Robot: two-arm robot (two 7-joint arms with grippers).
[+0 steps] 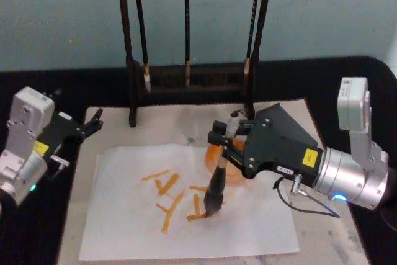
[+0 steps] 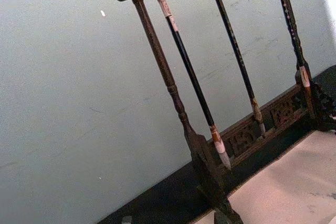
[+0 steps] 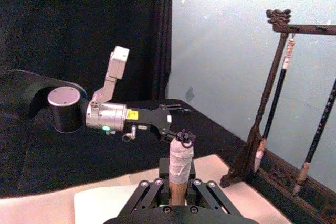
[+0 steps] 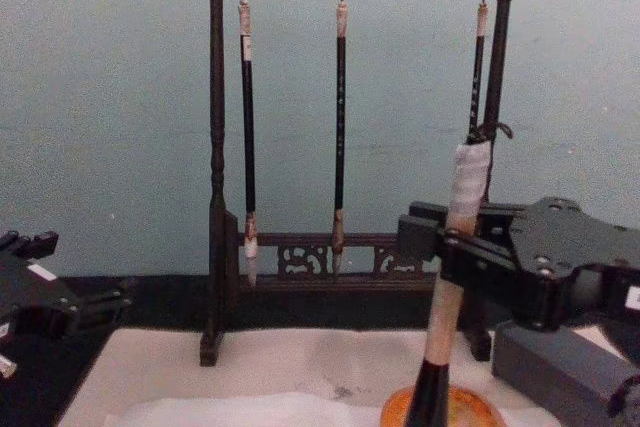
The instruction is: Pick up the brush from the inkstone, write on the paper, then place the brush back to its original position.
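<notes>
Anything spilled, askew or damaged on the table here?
Nothing stands out. The right gripper holds the brush near upright, tip on the paper among orange strokes; no ink shows spilled around the inkstone. The left gripper idles by the mat.

The brush (image 1: 218, 181) had a pale handle wound in what looked like matt tape, a smooth black lower shaft and a soft, hairy tuft. The paper (image 1: 124, 215) was thin, bright white and slightly rippled, its orange strokes lying flat and dull (no shine on them). Under it was a duller cream mat (image 1: 291, 113) that looked like felt, faintly smudged. The right gripper (image 1: 228, 144) wore a matt black plastic shell, and the wrist (image 1: 344, 175) behind it was satin silver metal. The rack (image 4: 215, 147) was dark carved wood with a slight gloss. The bench (image 1: 347, 72) looked covered in matt black cloth.
</notes>
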